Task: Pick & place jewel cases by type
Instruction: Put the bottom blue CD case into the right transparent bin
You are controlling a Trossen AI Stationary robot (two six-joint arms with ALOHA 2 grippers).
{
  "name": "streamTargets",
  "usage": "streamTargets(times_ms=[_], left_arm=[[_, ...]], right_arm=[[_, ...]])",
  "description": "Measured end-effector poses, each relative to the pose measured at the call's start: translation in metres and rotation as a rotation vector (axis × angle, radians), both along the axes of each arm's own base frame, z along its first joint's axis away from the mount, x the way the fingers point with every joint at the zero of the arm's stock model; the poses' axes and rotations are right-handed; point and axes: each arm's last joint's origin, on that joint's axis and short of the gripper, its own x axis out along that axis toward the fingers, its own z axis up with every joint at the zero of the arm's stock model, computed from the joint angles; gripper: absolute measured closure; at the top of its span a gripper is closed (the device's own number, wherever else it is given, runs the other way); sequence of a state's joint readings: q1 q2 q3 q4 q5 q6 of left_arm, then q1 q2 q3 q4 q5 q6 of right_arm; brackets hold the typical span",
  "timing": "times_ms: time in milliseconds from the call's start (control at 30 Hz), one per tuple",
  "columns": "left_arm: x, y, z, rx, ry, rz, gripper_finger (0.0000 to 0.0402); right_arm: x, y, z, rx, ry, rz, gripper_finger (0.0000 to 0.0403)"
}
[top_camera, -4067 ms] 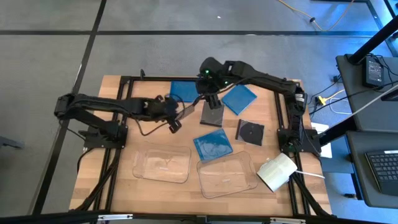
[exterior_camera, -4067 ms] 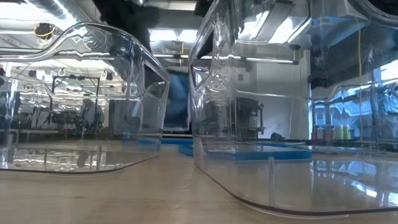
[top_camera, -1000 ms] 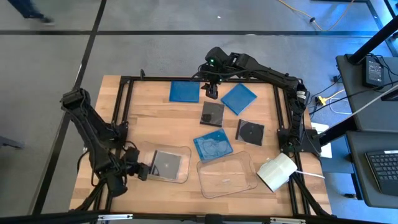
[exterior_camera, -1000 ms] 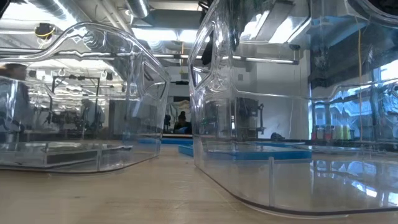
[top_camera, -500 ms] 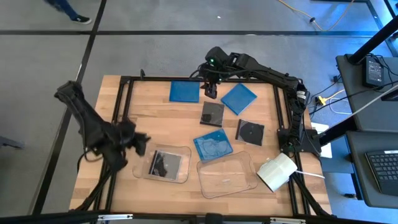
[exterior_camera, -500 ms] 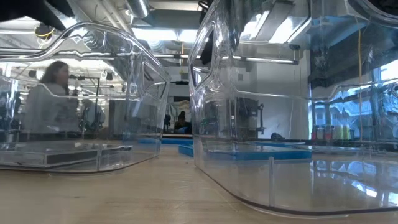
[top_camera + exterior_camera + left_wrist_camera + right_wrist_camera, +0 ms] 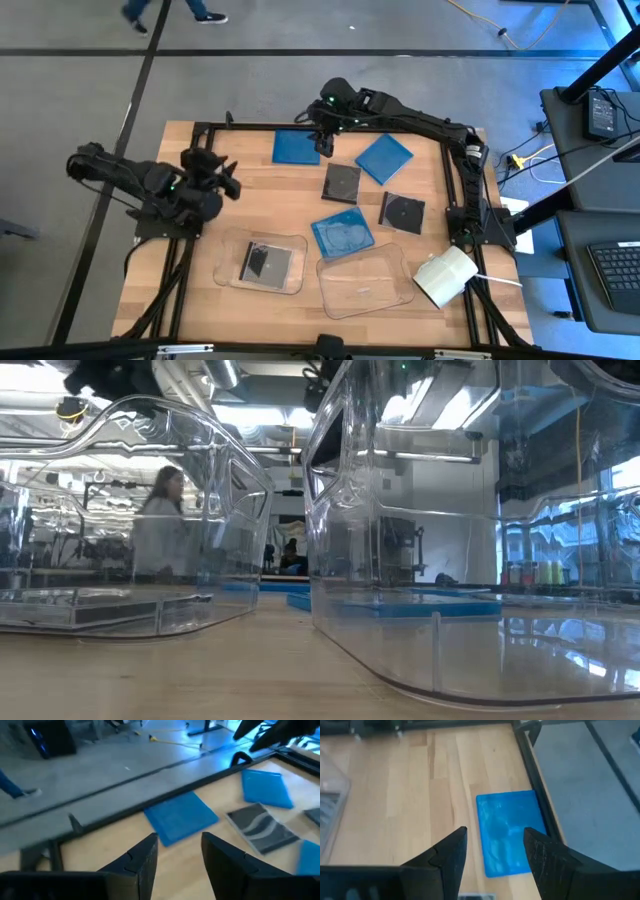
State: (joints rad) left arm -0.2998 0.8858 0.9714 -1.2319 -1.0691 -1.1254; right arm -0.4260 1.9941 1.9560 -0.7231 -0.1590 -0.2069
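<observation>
Jewel cases sit spread over wooden table [image 7: 250, 205]. One black square plastic case [image 7: 263, 263] lies flat in left clear shallow rounded-corner tray [image 7: 232, 272], toward table's front; right clear tray [image 7: 365, 285] sits just beside it. Black case w/ grey swirl [image 7: 341, 183] lies mid-table, another black case showing a round disc [image 7: 402, 212] to its right. Translucent blue case [image 7: 342, 235] sits betw. them, just behind the trays. Two more blue cases at far edge: one flat [image 7: 296, 146] against the frame, one angled [image 7: 385, 158] to its right.

Left gripper [image 7: 222, 178] hovers over bare wood on table's left side, well apart from the cases, fingers [image 7: 141, 857] spread w/ nothing betw. them. Right gripper [image 7: 324, 144] hangs over far-edge flat blue case, fingers [image 7: 451, 851] apart, holding nothing.

Person [image 7: 160, 525] stands in room behind, seen thru left tray wall in low view.
</observation>
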Motion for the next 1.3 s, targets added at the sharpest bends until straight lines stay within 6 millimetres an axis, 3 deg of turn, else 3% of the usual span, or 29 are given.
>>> streamTargets(times_ms=[333, 600, 767, 900, 1100, 1300], left_arm=[[0.038, 0.045, -0.002, 0.005, 0.219, 0.004, 0.0254], [0.067, 0.108, -0.003, 0.012, 0.263, -0.132, 0.0254], [0.084, 0.15, -0.019, -0.064, 0.212, -0.298, 0.0255], [0.101, 0.174, -0.045, -0.156, 0.202, -0.367, 0.0256], [0.134, 0.179, -0.076, -0.157, 0.218, -0.56, 0.0256], [0.164, 0.165, -0.094, -0.168, 0.162, -0.771, 0.0254]], right_arm=[[-0.004, -0.011, -0.006, 0.061, 0.023, -0.083, 0.0204], [-0.018, -0.02, -0.014, 0.09, 0.136, -0.098, 0.0204], [-0.023, -0.028, -0.014, 0.094, 0.142, -0.119, 0.0204], [-0.026, -0.027, -0.016, 0.164, 0.159, -0.185, 0.0204], [-0.029, -0.01, -0.022, 0.224, 0.274, -0.175, 0.0204], [-0.018, 0.044, -0.027, 0.243, 0.41, -0.046, 0.0204]])
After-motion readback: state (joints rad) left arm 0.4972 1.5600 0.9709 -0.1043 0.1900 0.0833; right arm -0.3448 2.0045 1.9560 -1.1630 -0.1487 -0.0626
